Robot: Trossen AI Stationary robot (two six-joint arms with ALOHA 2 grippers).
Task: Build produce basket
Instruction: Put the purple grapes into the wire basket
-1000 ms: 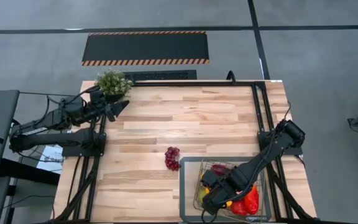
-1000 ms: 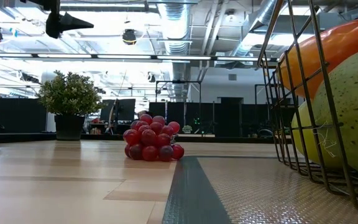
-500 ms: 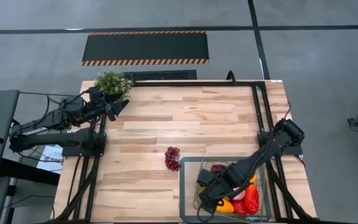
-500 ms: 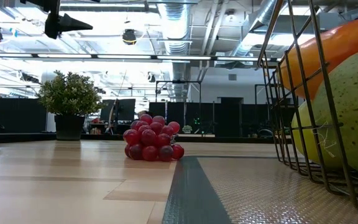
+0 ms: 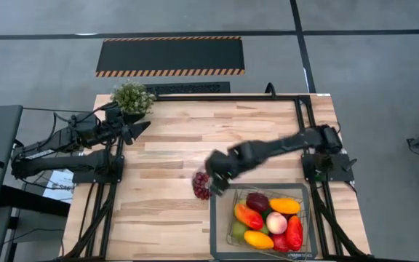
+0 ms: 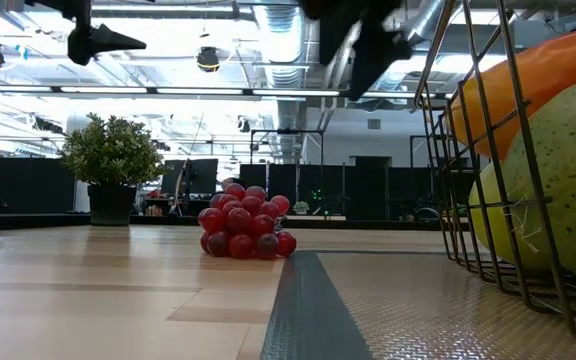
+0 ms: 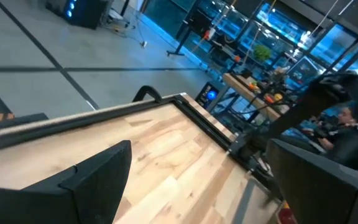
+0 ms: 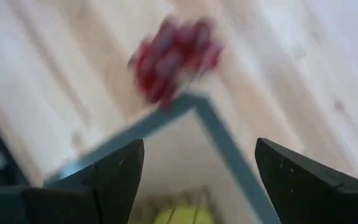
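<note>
A bunch of dark red grapes (image 5: 201, 185) lies on the wooden table just off the far left corner of a grey mat (image 5: 220, 191); it also shows in the low view (image 6: 246, 233) and the right wrist view (image 8: 173, 59). The wire basket (image 5: 230, 212) stands on the mat and holds several peppers and fruits. My right gripper (image 5: 215, 180) is open and empty, up in the air (image 6: 360, 40) just right of the grapes, and its fingers (image 8: 114, 174) point down toward them. My left gripper (image 5: 142, 125) is open and empty, raised by the table's far left.
A bushy potted plant (image 5: 132, 97) stands at the table's far left corner, next to my left gripper. The basket's wire wall (image 6: 468, 150) with an orange pepper and a green fruit behind it fills the right of the low view. Bare wood lies between the plant and the grapes.
My right gripper has moved out from over the basket and swung toward the table's left and far side, ending above the mat's corner beside the grapes. The produce stays in the basket, now uncovered. The grapes have not moved.
</note>
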